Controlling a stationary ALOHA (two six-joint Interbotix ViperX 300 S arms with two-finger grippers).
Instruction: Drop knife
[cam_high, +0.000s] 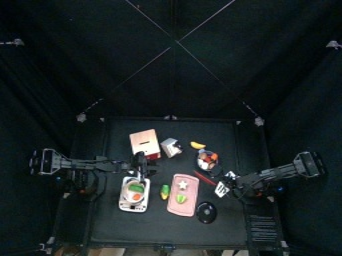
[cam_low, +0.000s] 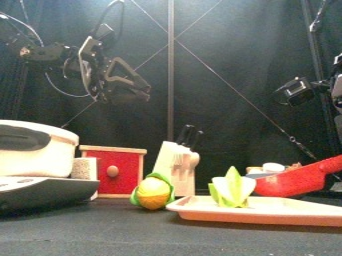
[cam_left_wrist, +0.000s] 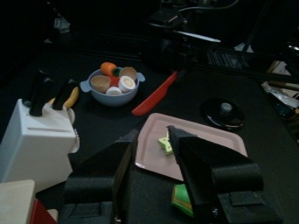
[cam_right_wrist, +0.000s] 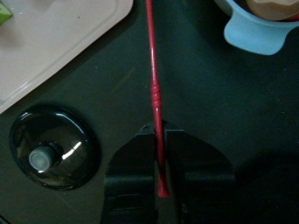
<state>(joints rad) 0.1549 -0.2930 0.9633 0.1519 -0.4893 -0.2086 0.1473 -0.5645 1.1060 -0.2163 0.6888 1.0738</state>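
The knife (cam_right_wrist: 152, 79) is long and red. My right gripper (cam_right_wrist: 158, 149) is shut on one end of it, and the rest runs out over the black table between the pink tray (cam_right_wrist: 52, 48) and a pale bowl (cam_right_wrist: 263, 26). In the front view the knife (cam_low: 301, 178) slants at the right, its right end raised. In the left wrist view the knife (cam_left_wrist: 156, 94) lies beside the bowl (cam_left_wrist: 117, 85). My left gripper (cam_left_wrist: 149, 147) is open and empty, held high above the table's left side (cam_low: 123, 82).
A white knife block (cam_left_wrist: 35, 131) stands next to a red drawer box (cam_low: 114, 168). A black lid (cam_right_wrist: 47, 157) lies close beside my right gripper. A white pot (cam_low: 34, 148) is at the front left. The tray holds green and yellow food pieces (cam_low: 230, 188).
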